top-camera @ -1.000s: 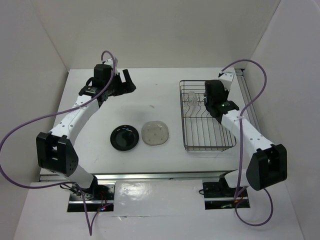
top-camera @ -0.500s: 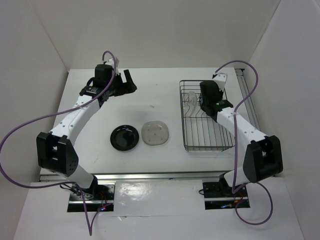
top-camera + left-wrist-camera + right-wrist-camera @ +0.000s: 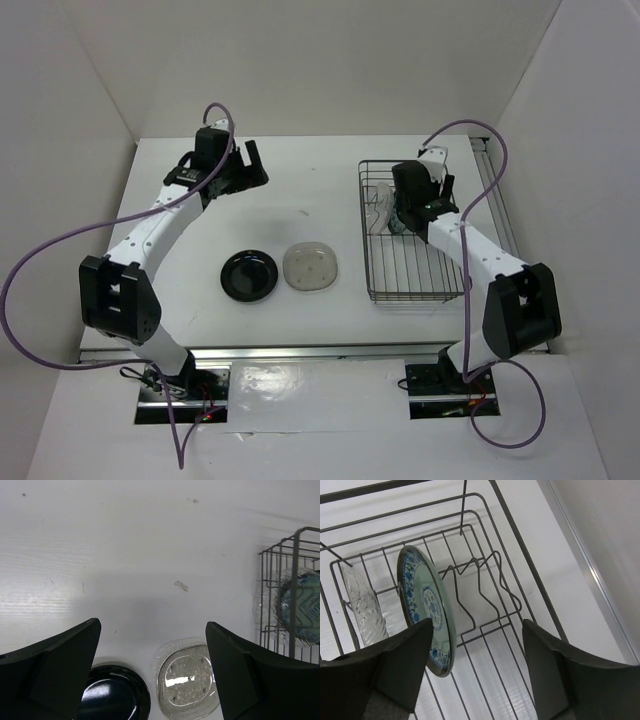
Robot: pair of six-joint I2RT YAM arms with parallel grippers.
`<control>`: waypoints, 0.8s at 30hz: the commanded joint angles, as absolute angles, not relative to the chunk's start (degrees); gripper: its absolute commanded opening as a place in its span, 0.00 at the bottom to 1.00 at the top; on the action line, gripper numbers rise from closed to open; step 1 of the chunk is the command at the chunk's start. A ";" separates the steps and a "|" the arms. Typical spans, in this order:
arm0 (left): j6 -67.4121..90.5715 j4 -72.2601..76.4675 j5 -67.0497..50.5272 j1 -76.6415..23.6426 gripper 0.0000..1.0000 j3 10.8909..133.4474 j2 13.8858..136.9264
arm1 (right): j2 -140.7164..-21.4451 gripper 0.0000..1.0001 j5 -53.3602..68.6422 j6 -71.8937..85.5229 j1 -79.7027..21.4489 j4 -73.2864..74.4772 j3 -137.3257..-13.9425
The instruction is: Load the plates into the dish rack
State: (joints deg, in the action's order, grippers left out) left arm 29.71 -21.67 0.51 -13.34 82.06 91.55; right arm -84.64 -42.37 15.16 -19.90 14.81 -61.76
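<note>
On the counter (image 3: pixel 300 200), the dish rack (image 3: pixel 420 270) now carries two of the four plates. The right claw (image 3: pixel 477 645), closed a moment ago, has spread wide and let go of the blue-patterned plate (image 3: pixel 427 605), which stands on edge against the prongs just beside the clear glass plate (image 3: pixel 362 607). By my reading that is half the job done: the black plate (image 3: pixel 249 275) and the beige plate (image 3: pixel 310 267) lie flat side by side mid-counter, and the left claw (image 3: pixel 152 627) hangs wide and empty above them.
</note>
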 commanded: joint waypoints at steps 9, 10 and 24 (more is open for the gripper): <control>45.25 -41.74 13.62 -10.72 1.00 73.85 80.88 | -70.85 0.94 -48.08 17.93 -20.30 18.37 -65.65; 45.96 -42.62 12.75 -10.72 1.00 69.74 79.21 | -68.58 0.98 -47.21 17.93 -20.30 18.37 -65.65; 59.40 -36.22 5.10 -12.56 0.92 39.66 57.31 | -58.36 0.99 -2.84 15.82 -20.83 5.37 -55.46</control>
State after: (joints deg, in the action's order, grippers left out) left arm 52.75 -39.22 7.11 -11.29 44.25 60.31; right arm -58.87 -17.74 16.32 -20.27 11.70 -57.08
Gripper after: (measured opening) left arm 0.933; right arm 0.993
